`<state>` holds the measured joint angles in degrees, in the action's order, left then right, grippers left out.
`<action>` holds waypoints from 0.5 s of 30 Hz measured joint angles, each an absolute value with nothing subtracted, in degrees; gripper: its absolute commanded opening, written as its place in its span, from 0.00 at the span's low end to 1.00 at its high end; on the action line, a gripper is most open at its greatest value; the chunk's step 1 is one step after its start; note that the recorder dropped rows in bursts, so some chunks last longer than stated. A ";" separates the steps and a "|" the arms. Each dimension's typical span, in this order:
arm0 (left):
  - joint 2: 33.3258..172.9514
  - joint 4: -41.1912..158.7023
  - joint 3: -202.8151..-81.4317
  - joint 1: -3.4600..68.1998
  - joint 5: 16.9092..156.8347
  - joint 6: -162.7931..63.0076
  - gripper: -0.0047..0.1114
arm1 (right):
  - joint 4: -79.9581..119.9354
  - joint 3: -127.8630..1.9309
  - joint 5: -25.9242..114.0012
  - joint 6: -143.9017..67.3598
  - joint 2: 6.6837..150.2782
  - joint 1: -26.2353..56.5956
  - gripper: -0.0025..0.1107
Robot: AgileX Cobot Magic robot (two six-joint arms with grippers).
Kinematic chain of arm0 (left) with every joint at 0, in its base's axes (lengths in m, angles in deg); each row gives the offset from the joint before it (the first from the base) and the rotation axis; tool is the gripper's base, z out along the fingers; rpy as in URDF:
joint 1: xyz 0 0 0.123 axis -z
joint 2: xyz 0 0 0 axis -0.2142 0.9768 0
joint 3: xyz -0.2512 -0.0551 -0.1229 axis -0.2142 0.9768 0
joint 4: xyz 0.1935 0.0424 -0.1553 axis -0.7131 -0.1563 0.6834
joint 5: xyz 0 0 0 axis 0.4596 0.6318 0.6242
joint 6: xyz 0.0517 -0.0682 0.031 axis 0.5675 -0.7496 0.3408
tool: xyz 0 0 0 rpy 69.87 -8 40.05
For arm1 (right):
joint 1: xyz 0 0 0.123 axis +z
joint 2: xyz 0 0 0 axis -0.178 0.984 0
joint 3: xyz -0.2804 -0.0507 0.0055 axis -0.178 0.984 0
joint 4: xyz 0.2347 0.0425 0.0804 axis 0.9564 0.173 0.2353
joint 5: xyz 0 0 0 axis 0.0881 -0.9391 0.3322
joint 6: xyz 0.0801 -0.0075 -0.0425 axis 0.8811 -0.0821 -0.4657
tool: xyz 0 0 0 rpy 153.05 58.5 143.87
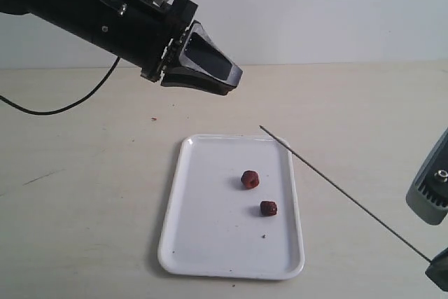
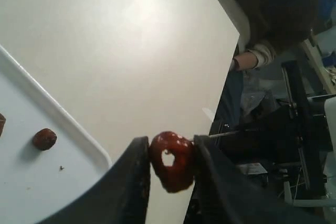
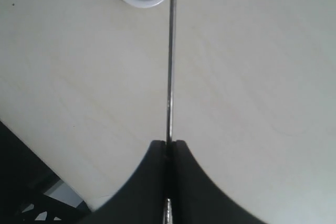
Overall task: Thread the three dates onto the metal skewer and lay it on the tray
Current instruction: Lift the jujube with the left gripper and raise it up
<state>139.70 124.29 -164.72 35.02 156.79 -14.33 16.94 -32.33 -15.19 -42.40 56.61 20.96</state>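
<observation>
Tray (image 1: 203,201): far date (image 1: 250,179) & near date (image 1: 269,208) loose on it.
L gripper (image 1: 234,78): raised, pinching 3rd date (image 2: 178,174).
R gripper (image 3: 168,145): clamped on skewer (image 1: 336,187) butt; tip nr tray's far rim.
Do well: line date's hole w/ tip, push straight along it.

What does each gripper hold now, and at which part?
Left gripper pinches a date by its sides; right gripper clamps the metal skewer near its back end.

The black left arm (image 1: 84,8) reaches in high, its gripper (image 2: 170,140) angled downward, dark fingers (image 2: 134,182) pinching a date (image 2: 177,174). The right gripper (image 3: 168,145), low at the right edge, is clamped tight on the metal skewer (image 3: 169,77).
</observation>
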 measured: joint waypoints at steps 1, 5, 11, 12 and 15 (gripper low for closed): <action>139.70 124.29 -164.72 35.02 156.79 -14.33 0.30 | 16.83 -32.33 -15.14 -42.31 56.61 20.96 0.02; 139.70 124.53 -164.72 35.02 156.79 -14.33 0.30 | 16.83 -32.33 -14.74 -42.31 56.61 20.96 0.02; 139.80 125.11 -164.72 35.02 156.79 -13.85 0.30 | 16.83 -32.33 -14.70 -42.18 56.61 20.96 0.02; 139.80 125.11 -164.72 35.02 156.79 -13.45 0.30 | 16.83 -32.33 -14.70 -42.18 56.61 20.96 0.02; 139.80 125.74 -164.72 35.02 156.79 -12.81 0.30 | 16.83 -32.33 -14.70 -42.18 56.61 20.96 0.02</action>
<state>139.80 125.74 -164.72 35.02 156.79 -12.81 16.83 -32.33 -14.70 -42.18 56.61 20.96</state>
